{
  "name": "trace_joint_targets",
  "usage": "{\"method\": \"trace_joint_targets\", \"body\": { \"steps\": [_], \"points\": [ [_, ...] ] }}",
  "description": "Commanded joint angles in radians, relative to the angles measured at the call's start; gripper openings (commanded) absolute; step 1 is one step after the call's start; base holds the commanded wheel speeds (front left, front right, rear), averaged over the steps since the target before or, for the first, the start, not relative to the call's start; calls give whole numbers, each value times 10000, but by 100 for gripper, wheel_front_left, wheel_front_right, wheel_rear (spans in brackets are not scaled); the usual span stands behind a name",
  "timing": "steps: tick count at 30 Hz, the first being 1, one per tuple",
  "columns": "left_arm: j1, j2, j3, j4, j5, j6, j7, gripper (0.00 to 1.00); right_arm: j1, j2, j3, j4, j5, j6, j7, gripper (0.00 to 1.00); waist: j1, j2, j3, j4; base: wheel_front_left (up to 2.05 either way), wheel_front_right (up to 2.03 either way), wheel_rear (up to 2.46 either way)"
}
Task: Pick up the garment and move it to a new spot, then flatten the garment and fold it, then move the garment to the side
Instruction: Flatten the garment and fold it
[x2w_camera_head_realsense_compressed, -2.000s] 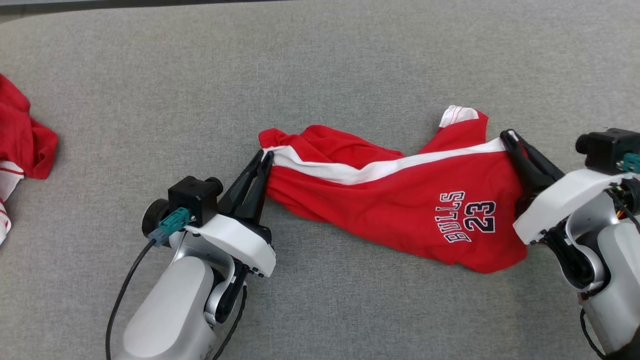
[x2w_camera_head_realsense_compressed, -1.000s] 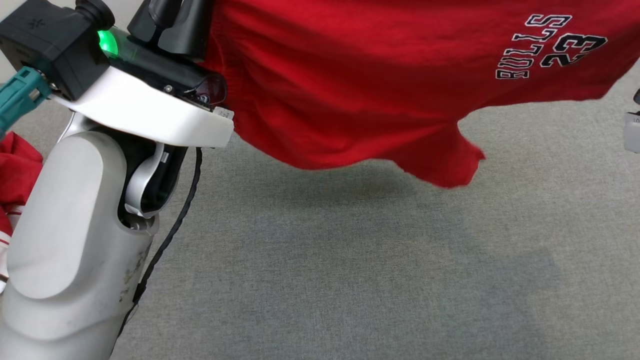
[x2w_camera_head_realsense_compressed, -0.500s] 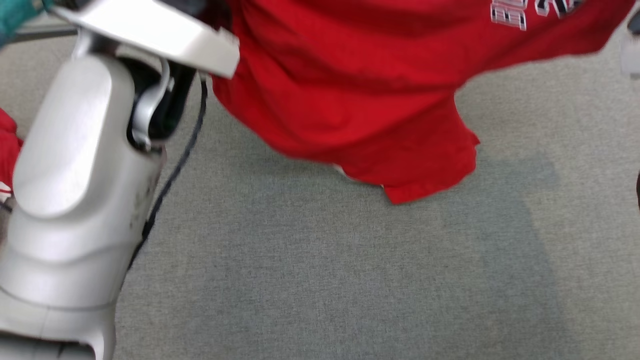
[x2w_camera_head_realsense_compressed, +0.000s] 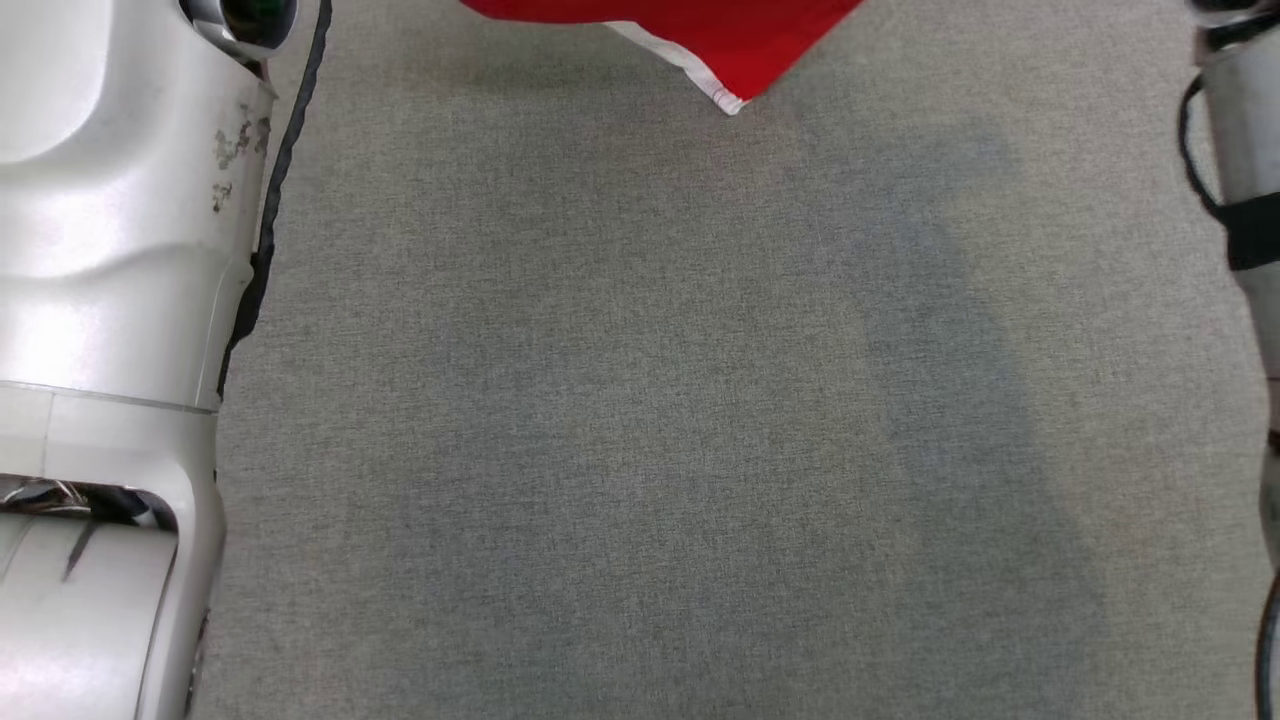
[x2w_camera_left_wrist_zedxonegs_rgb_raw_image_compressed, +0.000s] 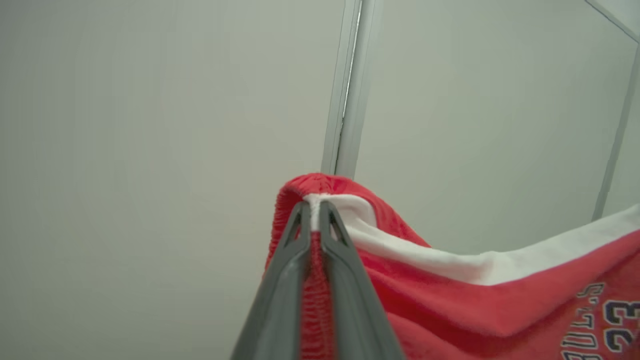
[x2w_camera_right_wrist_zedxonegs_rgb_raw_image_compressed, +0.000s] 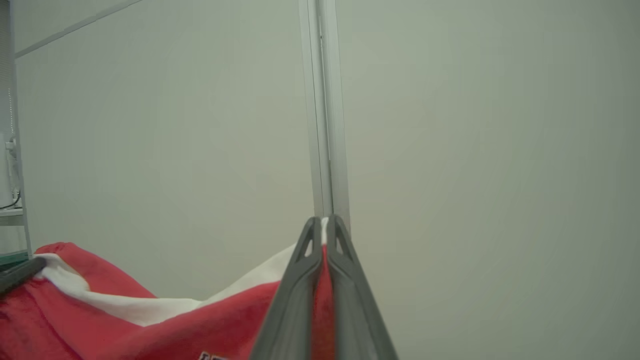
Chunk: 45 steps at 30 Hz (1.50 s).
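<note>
Currently, red Bulls shorts hang aloft, left gripper and right gripper each pinching an edge; placing, flattening, folding remain.

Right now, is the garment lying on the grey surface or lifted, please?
Lifted: left gripper and right gripper each pinch the garment, hanging between them above the grey surface.
</note>
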Motion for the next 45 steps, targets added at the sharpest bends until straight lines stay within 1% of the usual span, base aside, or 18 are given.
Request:
{"method": "trace_joint_targets", "body": {
  "steps": [1,6,9,12,13,16,19,23,25,30,36,39,45],
  "points": [
    [105,-68,81,433,-64,-90,-39,0,-72,157,388,622,190,1,-100,0,0,0,71,-15,0,0,0],
    [879,-231,106,1848,-157,-168,-28,0,387,586,1377,2195,834,1,-113,0,0,0,325,-80,0,0,0],
    [1528,-314,16,2571,-205,-213,-29,0,994,753,1902,2850,1365,1,-90,0,0,0,422,-108,0,0,0],
    [2365,-350,11,2891,-396,-236,-28,0,1922,869,2417,3160,1886,1,-137,0,0,0,459,-95,0,0,0],
    [2365,-350,11,2891,-396,-236,-28,0,1922,869,2417,3160,1886,1,-137,0,0,0,459,-95,0,0,0],
    [3239,-384,-224,2721,-591,-243,-29,0,3011,745,2682,3082,2435,1,-179,0,0,0,430,-66,0,0,0],
    [4256,-397,-639,1988,-641,-242,-28,0,4223,512,2623,2348,2795,1,-188,0,0,0,262,-86,0,0,0],
    [5897,-354,-649,804,-450,-246,-28,0,5999,122,2219,949,2805,1,-188,0,0,0,-109,-128,0,0,0],
    [6716,-311,-493,32,-364,-247,-28,0,6853,-94,1867,126,2590,1,-184,0,0,0,-319,-119,0,0,0],
    [8809,-180,-306,-1766,-62,-248,-29,0,8950,-390,1068,-1644,1866,1,-183,0,0,0,-838,-105,0,0,0],
    [10938,2,-87,-3689,124,-226,-29,0,11259,-432,289,-3313,1129,1,-184,0,0,0,-1440,-136,0,0,0],
    [11891,120,28,-4468,29,-43,-22,0,12357,-393,-44,-3884,868,-1,-184,0,0,0,-1765,-152,0,0,0],
    [13559,399,-65,-6253,-73,492,792,0,14202,-340,-499,-5078,297,-1,230,0,0,0,-2245,-194,0,0,0]
  ]
}}
